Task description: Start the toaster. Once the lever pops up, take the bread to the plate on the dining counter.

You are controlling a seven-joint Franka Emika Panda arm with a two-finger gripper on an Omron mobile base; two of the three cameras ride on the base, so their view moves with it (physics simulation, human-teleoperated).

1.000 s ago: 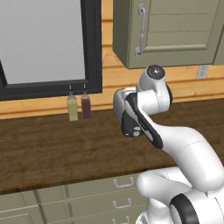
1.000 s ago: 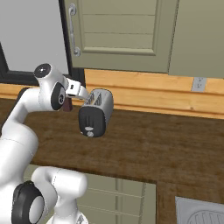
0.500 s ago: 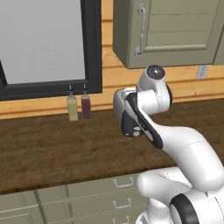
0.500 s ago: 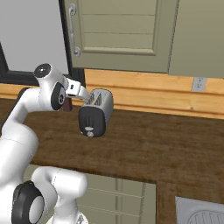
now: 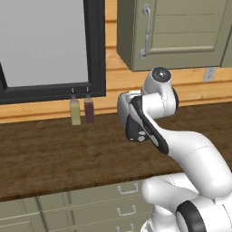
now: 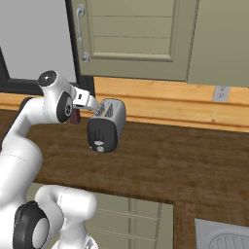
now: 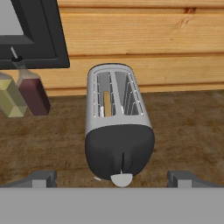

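The silver-grey toaster [image 6: 108, 125] [image 7: 114, 113] stands on the dark wooden worktop [image 6: 160, 160], its black end panel turned toward me. The lever [image 6: 98, 142] is a small light tab in that panel's slot, just above the round knob. A tan edge of the bread [image 7: 107, 103] shows down in the left slot. My gripper [image 7: 113, 179] [image 6: 96, 108] hovers open over the toaster's panel end, one fingertip [image 7: 41, 178] far to each side of it, touching nothing. The plate and the dining counter are out of view.
Two slim bottles, yellow-green [image 5: 75, 112] and dark red [image 5: 89, 110], stand by the wall left of the toaster, under a black-framed window [image 5: 93, 50]. A wall cabinet [image 6: 131, 39] hangs overhead. A sink corner [image 6: 223, 236] lies at the right; drawers [image 5: 86, 208] sit below.
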